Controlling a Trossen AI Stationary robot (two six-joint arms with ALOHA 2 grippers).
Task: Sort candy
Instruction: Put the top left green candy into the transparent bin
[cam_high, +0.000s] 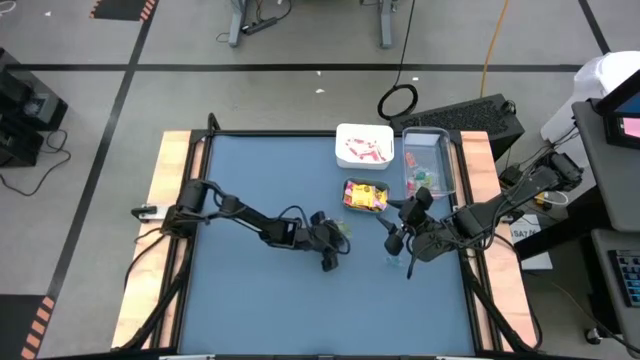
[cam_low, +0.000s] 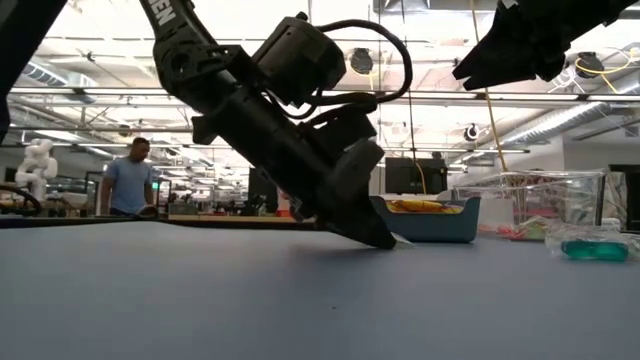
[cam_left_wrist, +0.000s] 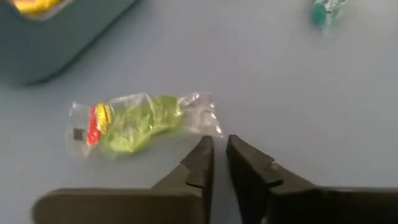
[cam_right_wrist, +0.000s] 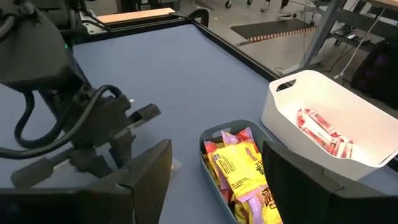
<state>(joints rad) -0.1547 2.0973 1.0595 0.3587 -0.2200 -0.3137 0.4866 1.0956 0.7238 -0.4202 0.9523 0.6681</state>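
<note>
A green candy (cam_left_wrist: 134, 121) in a clear wrapper with a red and yellow label lies flat on the blue table (cam_left_wrist: 298, 93). My left gripper (cam_left_wrist: 221, 148) slants down to the table, its tips right at the wrapper's clear twisted end, with only a narrow slit between the fingers. In the low view its tip (cam_low: 385, 238) rests at table level. My right gripper (cam_right_wrist: 224, 180) hangs open and empty above the teal container (cam_right_wrist: 214, 134) of yellow packets. My left gripper has its fingertips (cam_left_wrist: 204, 149) at the clear end of the wrapper (cam_left_wrist: 208, 121), coming slanting down from the table's left side. I cannot tell whether they touch or pinch the wrapper. The candy lies flat on the table.
A white container (cam_high: 364, 146) with pink-white sticks and a clear container (cam_high: 428, 160) with small pieces stand at the far edge. The teal container (cam_high: 366, 195) stands in front of them. A teal-wrapped piece (cam_high: 395, 262) lies loose under the right arm.
</note>
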